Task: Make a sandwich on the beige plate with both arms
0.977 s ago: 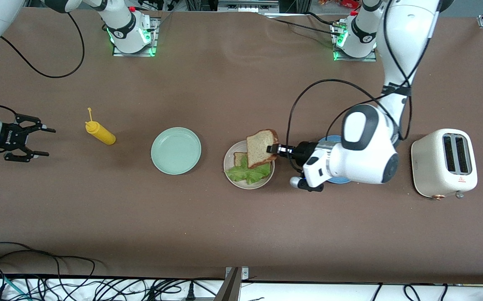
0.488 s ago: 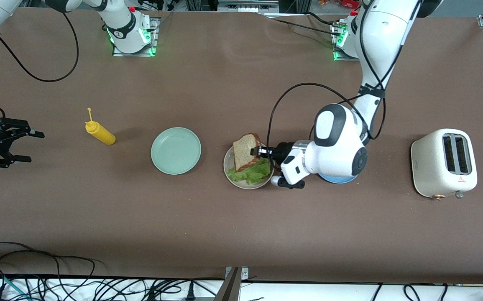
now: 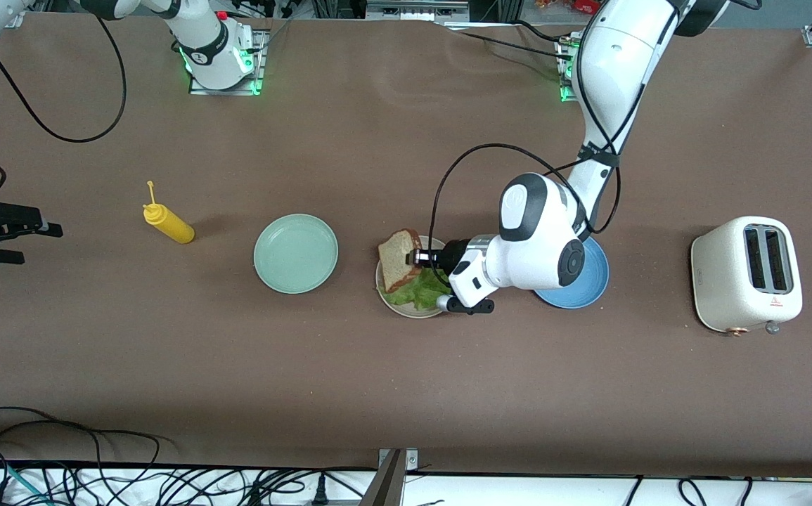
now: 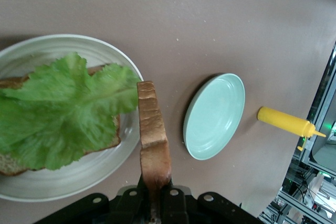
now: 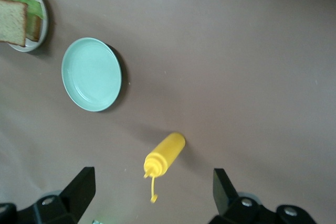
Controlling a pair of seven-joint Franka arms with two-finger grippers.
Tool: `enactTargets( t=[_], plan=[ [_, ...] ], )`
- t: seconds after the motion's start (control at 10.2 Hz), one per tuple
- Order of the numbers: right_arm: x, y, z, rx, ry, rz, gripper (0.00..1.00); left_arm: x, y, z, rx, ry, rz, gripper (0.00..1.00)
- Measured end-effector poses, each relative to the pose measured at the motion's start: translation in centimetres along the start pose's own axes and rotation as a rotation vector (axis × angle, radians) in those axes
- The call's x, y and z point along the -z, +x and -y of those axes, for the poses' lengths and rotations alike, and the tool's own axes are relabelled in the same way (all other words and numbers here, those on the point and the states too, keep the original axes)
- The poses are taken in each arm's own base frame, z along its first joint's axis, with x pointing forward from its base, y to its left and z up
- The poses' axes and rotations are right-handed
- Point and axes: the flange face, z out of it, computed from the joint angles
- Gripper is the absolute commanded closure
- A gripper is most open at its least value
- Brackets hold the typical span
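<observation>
While pinching the bread slice (image 3: 400,258), the left gripper (image 3: 417,258) is moving over the beige plate (image 3: 406,309), uncovering the blue plate (image 3: 592,284). Spread wide, the right gripper (image 3: 33,242) is retreating past the mustard bottle (image 3: 169,223) and mint plate (image 3: 296,253).

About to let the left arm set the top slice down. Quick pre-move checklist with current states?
1. Left hand gripping the top bread slice: ok, shut on its crust edge.
2. Slice over the beige plate: ok, held up on edge above it.
3. Lettuce leaf in place on the bottom bread slice: ok, it covers most of that slice.
4. Slice squared to the bottom slice: not ok, it stands nearly upright and needs laying flat.
5. Right hand out of the way: ok, open, at the right arm's end of the table, past the mustard bottle.
6. Mint-green plate clear of the drop: ok, apart from the beige plate.
</observation>
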Motion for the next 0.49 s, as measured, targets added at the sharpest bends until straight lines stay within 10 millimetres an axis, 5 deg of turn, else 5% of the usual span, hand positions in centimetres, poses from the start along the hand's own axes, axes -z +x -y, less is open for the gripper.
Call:
enactTargets(
  t=[0.1, 0.2, 0.29, 0.39, 0.49],
  plan=[
    [0.2, 0.6, 1.1, -0.063, -0.012, 0.025, 0.01, -0.3, 0.1, 0.3, 0.004, 0.002, -0.002, 0.98],
    [0.2, 1.0, 1.3, -0.127, -0.009, 0.04, 0.01, -0.3, 0.3, 0.6, 0.007, 0.004, -0.004, 0.48],
    [0.2, 0.9, 0.7, -0.171, -0.011, 0.051, 0.01, -0.3, 0.5, 1.0, 0.011, 0.008, -0.008, 0.2],
    [0.1, 0.8, 0.1, -0.2, -0.022, 0.065, 0.01, 0.0, 0.9, 1.6, 0.014, 0.011, -0.014, 0.0],
    [0.3, 0.8, 0.1, -0.226, -0.041, 0.08, 0.01, 0.4, 1.2, 2.2, 0.014, 0.012, -0.02, 0.0]
  ],
)
